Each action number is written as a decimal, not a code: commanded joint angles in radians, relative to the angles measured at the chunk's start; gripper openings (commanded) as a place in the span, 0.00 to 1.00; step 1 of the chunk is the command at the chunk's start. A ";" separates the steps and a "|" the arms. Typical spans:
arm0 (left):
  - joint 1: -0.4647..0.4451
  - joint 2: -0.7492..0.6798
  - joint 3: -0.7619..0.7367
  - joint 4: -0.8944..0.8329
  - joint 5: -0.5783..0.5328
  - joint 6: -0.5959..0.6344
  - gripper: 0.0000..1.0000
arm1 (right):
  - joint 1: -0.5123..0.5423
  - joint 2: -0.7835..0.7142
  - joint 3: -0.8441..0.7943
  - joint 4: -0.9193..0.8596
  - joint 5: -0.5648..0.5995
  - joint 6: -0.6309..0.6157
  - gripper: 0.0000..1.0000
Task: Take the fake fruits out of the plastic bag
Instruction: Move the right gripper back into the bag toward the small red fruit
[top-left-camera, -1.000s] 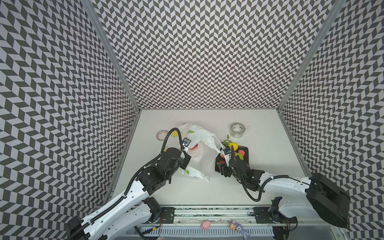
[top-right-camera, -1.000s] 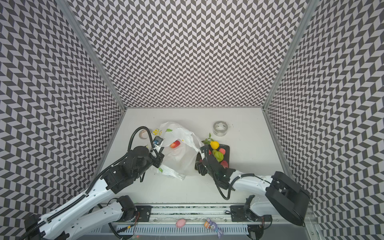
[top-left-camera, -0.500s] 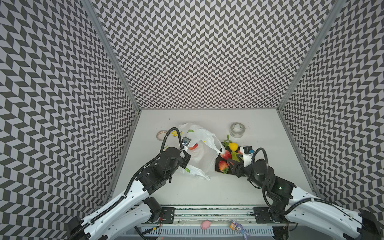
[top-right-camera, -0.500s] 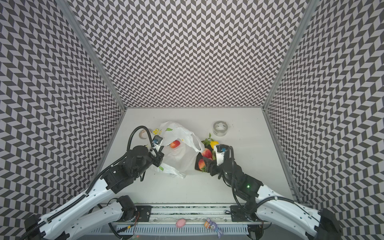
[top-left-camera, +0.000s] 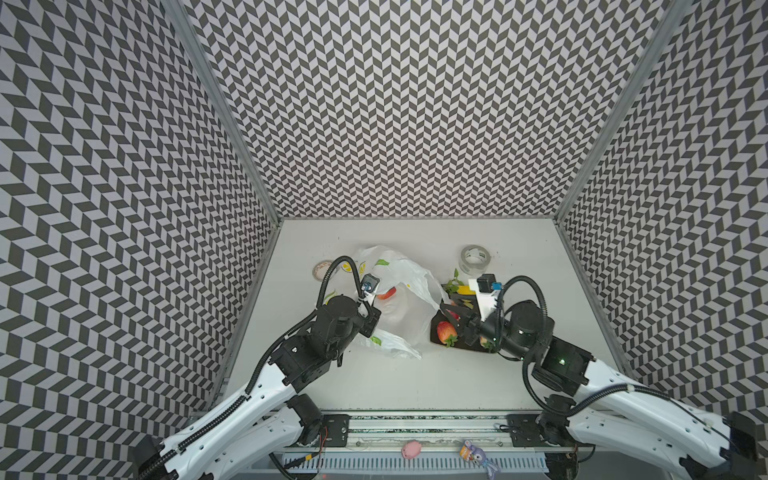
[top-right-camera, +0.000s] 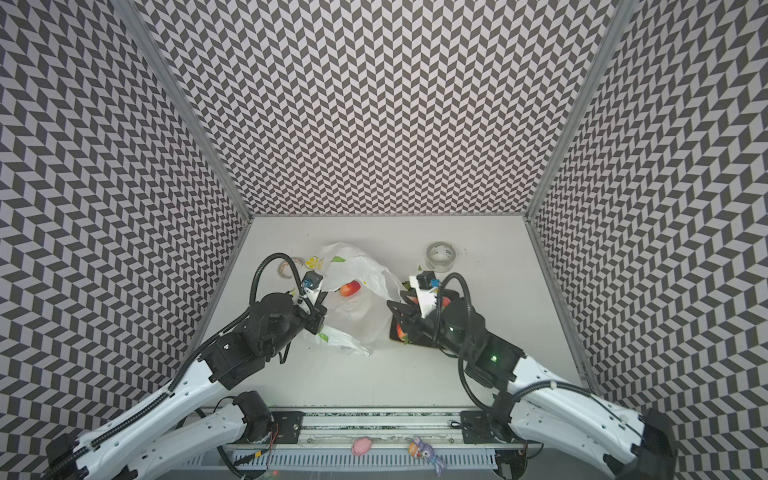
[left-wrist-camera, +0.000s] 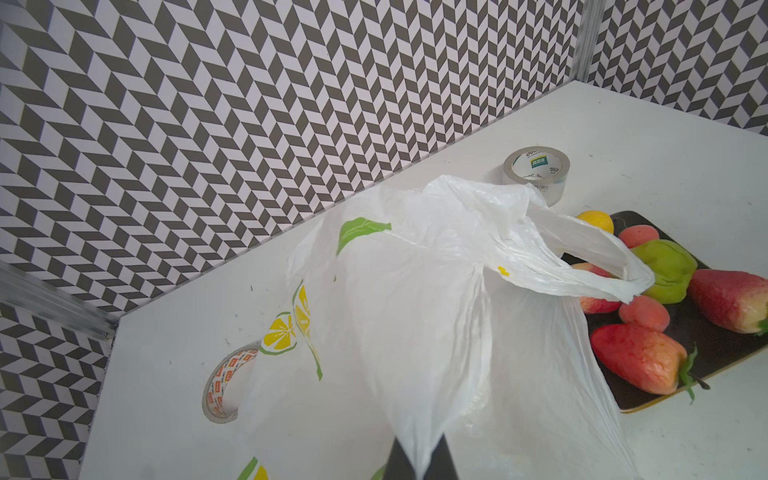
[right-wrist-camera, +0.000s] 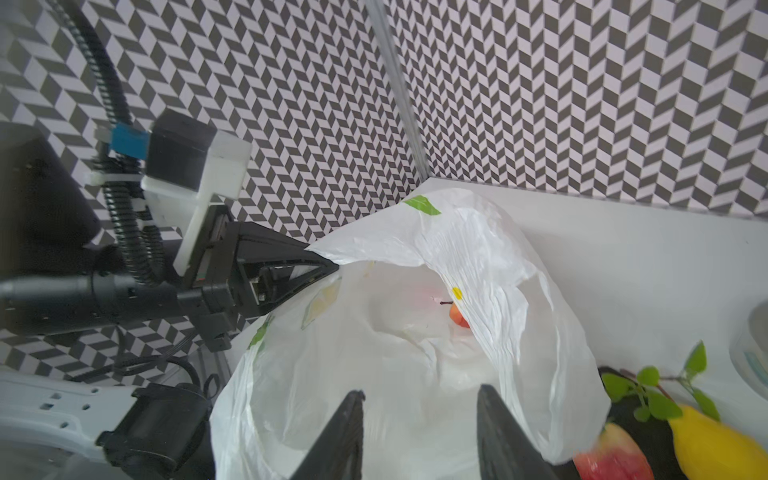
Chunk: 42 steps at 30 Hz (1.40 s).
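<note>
Scene: a white tabletop (top-left-camera: 395, 382) enclosed by black-and-white zigzag walls, with two robot arms reaching in from the near edge.
Plastic bag: a crinkly white plastic bag (top-left-camera: 401, 309), printed with lemon slices and green leaves, lies left of centre in both top views (top-right-camera: 357, 316). Its mouth is lifted and gaping.
Left pincer: the left pincer (left-wrist-camera: 420, 459) is clamped together on a bunched fold of the bag's rim and holds it up. From the right wrist view, the left pincer (right-wrist-camera: 324, 268) is seen pinching the plastic edge.
Right pincer: the right pincer (right-wrist-camera: 419, 432) has its jaws apart with nothing between them. It is over the tray and pointed at the bag's open mouth.
Fruit in the bag: one red-orange fruit (top-right-camera: 350, 289) sits inside, visible through the opening (right-wrist-camera: 459, 318).
Tray: a dark square tray (left-wrist-camera: 706, 353) lies just right of the bag.
Fruit out of the bag: on the tray rest a yellow lemon (left-wrist-camera: 596, 219), a green fruit (left-wrist-camera: 665, 270), two red strawberries (left-wrist-camera: 640, 357) and small pink-orange fruits (left-wrist-camera: 644, 311).
Bag handle: one handle loop (left-wrist-camera: 602, 266) droops across the tray's edge.
Other things: a clear tape roll (top-left-camera: 473, 259) stands behind the tray. A tape roll with red print (left-wrist-camera: 224, 386) lies just beside the bag's far-left side.
</note>
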 joint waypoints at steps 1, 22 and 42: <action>0.005 -0.016 -0.003 0.003 0.015 0.002 0.00 | 0.014 0.119 0.046 0.126 -0.109 -0.087 0.36; 0.031 -0.003 0.023 -0.032 0.078 0.068 0.00 | 0.018 0.677 0.116 0.417 0.068 -0.958 0.29; 0.044 -0.040 0.029 -0.051 0.169 0.144 0.00 | 0.033 0.984 0.265 0.614 0.139 -1.092 0.48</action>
